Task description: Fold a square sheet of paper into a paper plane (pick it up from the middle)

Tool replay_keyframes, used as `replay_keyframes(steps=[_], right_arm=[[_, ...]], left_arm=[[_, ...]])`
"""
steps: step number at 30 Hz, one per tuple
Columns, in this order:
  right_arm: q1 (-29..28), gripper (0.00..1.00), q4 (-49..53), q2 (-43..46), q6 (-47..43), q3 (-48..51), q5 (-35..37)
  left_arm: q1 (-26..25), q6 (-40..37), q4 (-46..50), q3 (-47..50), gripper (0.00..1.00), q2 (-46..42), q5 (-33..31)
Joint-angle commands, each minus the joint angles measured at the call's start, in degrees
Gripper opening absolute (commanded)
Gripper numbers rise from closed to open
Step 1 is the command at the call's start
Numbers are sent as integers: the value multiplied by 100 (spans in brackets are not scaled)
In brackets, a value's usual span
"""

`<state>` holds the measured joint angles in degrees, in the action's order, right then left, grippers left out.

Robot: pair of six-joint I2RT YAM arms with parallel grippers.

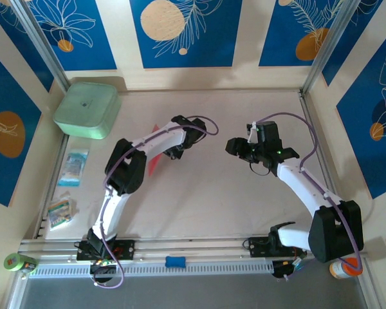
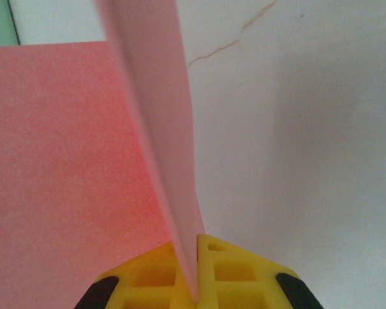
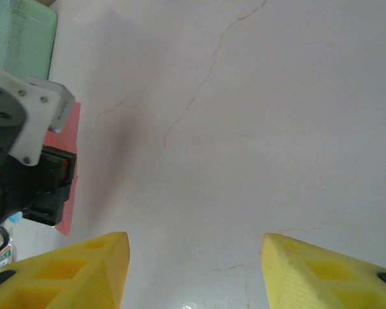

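Left gripper (image 2: 196,283): its yellow jaws are pressing together on a thin raised layer of the square sheet of paper (image 2: 64,167), which is passing straight between them.
Left gripper, top view (image 1: 172,152): it is pointing down at the table (image 1: 212,199), sitting at about 9 o'clock from the table's middle.
Paper, look: it is showing as plain matte pink-red, with no print.
Paper, shape in the left wrist view: one part is lying flat towards 9 o'clock of the jaws, while a narrower flap is rising on edge from the jaws towards 12 o'clock, blurring as it nears the lens.
Paper, place in the top view (image 1: 153,162): a red sliver is peeking out beneath the left forearm, at 7 o'clock of the left gripper and resting on the table.
Paper, right wrist view (image 3: 69,122): a pink strip is showing at 9 o'clock, partly behind the left arm's wrist (image 3: 19,129).
Right gripper (image 3: 196,270): its jaws are standing apart with only bare table between them, holding nothing.
Right gripper, top view (image 1: 237,147): it is hanging at 3 o'clock of the left gripper, well apart from the paper.
Mint-green box (image 1: 87,109): it is sitting in the 10 o'clock corner of the table.
Packets (image 1: 73,167): they are lying along the table's 9 o'clock edge.
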<state>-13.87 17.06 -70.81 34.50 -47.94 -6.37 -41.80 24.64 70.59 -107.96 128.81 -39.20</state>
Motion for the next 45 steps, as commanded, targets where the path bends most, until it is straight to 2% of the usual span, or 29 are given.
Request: replay_keyframes(steps=[1,10,18,22,25,30,33,39,45], right_arm=[[35,56,88,102,82,92,56],[51,56,46,-47,191,136,5],[60,56,-137,-74,372,251,-27],[114,55,-132,-6,424,298,69],[171,55,-141,45,477,344,117],[251,56,-126,29,534,366,119],[254,57,-115,-61,596,350,119],[227,58,-56,-409,743,193,-233],[-49,58,-62,-753,751,-2,-303]], left_arm=[[-111,274,315,-246,6,334,-277],[-298,543,278,-359,12,870,-91],[-399,660,273,-484,28,812,244],[-468,727,71,-451,33,515,875],[-538,868,-275,-281,37,173,1668],[-637,1208,-1499,577,42,-625,3445],[-637,1347,-2105,1159,43,-1156,4095],[-342,1340,-2705,2317,44,-2201,4184],[279,1414,-3276,3334,44,-2528,4414]])
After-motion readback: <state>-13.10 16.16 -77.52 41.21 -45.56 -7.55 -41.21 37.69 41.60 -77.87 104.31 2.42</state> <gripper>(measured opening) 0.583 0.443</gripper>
